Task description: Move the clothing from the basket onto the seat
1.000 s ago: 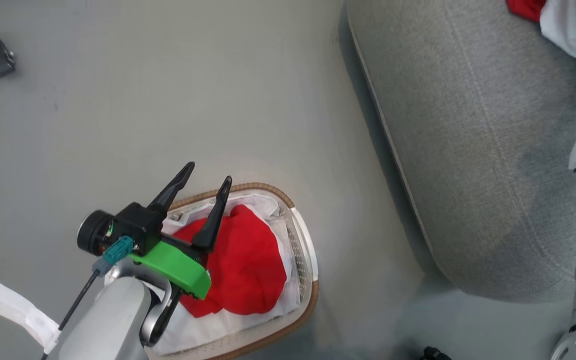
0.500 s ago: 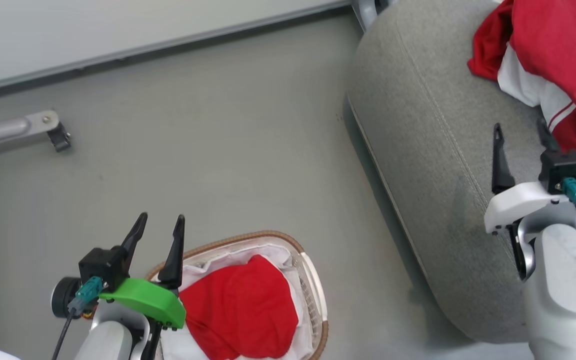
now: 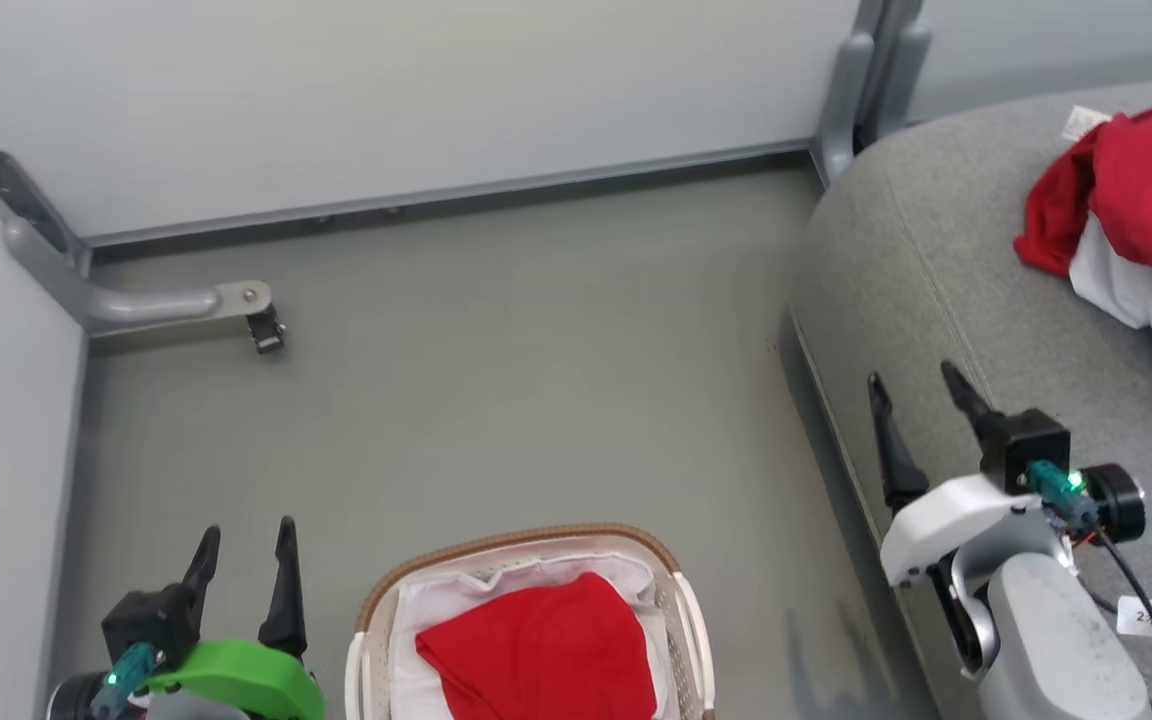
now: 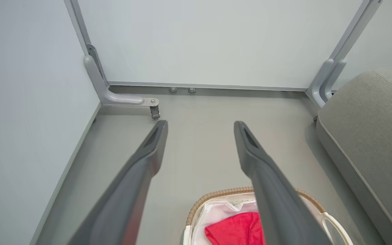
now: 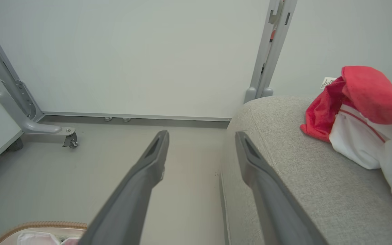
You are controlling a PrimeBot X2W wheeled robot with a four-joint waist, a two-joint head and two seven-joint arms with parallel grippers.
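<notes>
1. The head camera has tipped upward since a second ago. The wall [image 3: 436, 90] and a grey metal foot [image 3: 166, 300] with a caster now fill the top and left, above the bare floor [image 3: 496, 380].
2. The left pincer [image 3: 247, 532] stands at the lower left over the floor, just beside the basket [image 3: 496, 545], with its fingers spread and nothing between them. A second ago it hung over the basket with one finger across the red cloth.
3. The basket sits on the floor at the bottom edge. The red clothing [image 3: 546, 650] lies crumpled in it on the white liner [image 3: 416, 620], as it did before.
4. The left wrist view looks between the spread fingers at the floor and the metal foot. It adds the basket's woven rim [image 4: 216, 194] curving under the right-hand finger.
5. The right pincer [image 3: 911, 375] is over the left edge of the seat [image 3: 936, 260], spread wide and empty. Half a second ago one fingertip was next to the jersey [image 3: 1136, 190]; now the two are apart.
6. The jersey lies on the seat at the far right, red folded over white. The right wrist view brings out its red-striped white panel [image 5: 356, 139] and a small white label [image 5: 327, 82], which are plainer there than from the head.
</notes>
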